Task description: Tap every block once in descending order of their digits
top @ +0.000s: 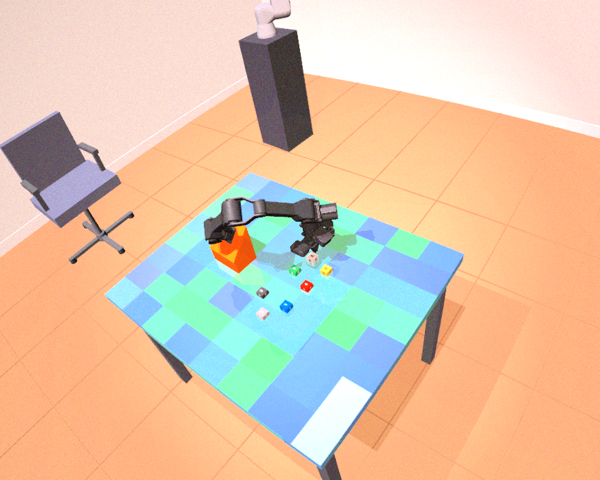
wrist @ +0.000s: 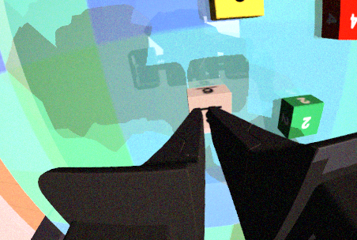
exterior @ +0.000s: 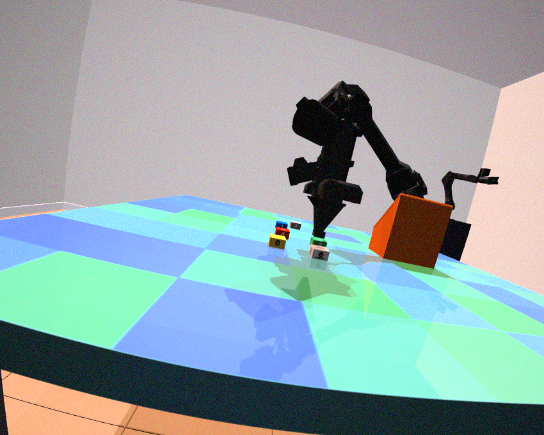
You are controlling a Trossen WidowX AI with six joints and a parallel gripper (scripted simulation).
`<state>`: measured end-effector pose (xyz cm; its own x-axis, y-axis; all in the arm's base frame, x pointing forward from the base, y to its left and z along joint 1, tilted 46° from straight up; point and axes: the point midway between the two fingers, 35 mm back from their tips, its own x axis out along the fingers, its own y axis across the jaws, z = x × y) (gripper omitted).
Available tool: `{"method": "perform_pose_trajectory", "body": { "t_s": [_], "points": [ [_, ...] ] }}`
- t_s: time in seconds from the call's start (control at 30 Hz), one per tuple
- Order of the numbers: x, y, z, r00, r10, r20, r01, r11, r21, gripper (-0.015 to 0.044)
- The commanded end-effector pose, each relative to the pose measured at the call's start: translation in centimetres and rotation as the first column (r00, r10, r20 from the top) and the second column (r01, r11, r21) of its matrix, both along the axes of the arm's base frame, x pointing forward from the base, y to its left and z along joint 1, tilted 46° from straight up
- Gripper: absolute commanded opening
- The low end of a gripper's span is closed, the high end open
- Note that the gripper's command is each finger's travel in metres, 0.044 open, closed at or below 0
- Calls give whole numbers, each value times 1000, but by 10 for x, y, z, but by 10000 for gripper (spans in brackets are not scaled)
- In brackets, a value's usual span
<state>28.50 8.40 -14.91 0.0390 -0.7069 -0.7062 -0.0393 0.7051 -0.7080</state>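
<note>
Pink block (wrist: 209,99) under closed jaws, digit visible (wrist view)

The arm (top: 269,207) rises from its base, folds at a high elbow and reaches forward — the wrist turned straight down. The gripper (wrist: 208,112) points at the table, its two dark fingers pressed together so only a thin slit shows between them. They grasp nothing — the tips hang low, close over the table.
</note>
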Motion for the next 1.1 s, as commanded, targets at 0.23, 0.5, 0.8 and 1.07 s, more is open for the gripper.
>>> {"method": "perform_pose_trajectory", "body": {
  "t_s": [0.23,0.5,0.8,1.07],
  "points": [
    [-3,-18,-15,1000,1,-12,-1,1000,-12,20],
    [-3,-23,-19,1000,0,-12,-1,1000,-13,20],
    [-3,-3,-1,1000,0,-11,0,1000,-10,20],
    [-3,21,21,1000,1,-13,-1,1000,-8,20]
  ]
}}
